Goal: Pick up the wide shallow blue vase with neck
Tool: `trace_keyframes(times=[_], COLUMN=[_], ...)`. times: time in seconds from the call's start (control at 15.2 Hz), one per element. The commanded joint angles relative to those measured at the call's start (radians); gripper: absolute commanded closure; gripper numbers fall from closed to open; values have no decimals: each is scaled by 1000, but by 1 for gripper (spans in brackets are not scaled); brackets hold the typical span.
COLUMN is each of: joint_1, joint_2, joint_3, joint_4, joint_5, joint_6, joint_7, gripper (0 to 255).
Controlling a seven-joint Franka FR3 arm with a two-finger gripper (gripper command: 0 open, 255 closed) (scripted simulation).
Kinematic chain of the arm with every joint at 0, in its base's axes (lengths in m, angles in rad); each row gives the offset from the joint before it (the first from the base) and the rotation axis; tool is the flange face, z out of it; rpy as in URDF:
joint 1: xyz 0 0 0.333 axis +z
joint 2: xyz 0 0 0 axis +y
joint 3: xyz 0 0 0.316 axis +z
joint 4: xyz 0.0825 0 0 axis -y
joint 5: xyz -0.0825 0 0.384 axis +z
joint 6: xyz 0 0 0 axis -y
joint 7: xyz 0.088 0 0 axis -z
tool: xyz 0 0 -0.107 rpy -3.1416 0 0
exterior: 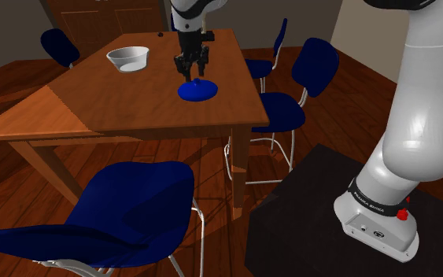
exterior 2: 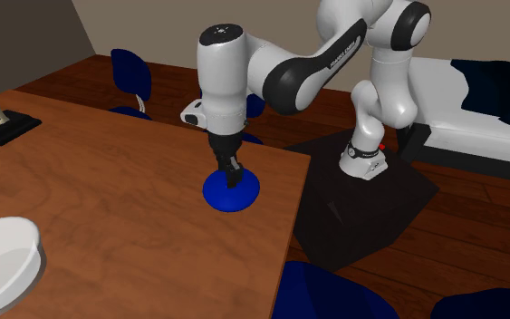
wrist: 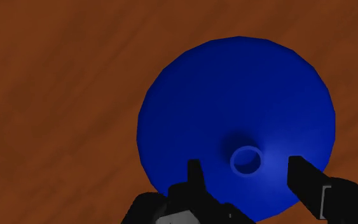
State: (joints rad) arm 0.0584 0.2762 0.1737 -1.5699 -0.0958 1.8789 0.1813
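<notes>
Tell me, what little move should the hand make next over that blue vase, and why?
Probably a short drop straight down. The gripper is open, its fingers standing either side of the neck of the vase without touching it, and its tips seem to hang just above the vase. Lowering should bring them around the neck, ready to close.

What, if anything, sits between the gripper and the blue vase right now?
Nothing visible. The gripper hangs directly over the blue vase, open fingers either side of its neck without touching it. The white bowl sits well aside on the table.
</notes>
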Motion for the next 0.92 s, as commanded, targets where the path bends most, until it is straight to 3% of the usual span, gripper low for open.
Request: trace_keyframes(times=[0.0,0.53,0.86], joint_1=[0,0,1], joint_2=[0,-1,-4], joint_3=[0,0,1], joint_4=[-3,-4,59], joint_5=[0,0,2], joint_6=[3,4,-62], joint_7=[0,0,-4], gripper=[255,255,255])
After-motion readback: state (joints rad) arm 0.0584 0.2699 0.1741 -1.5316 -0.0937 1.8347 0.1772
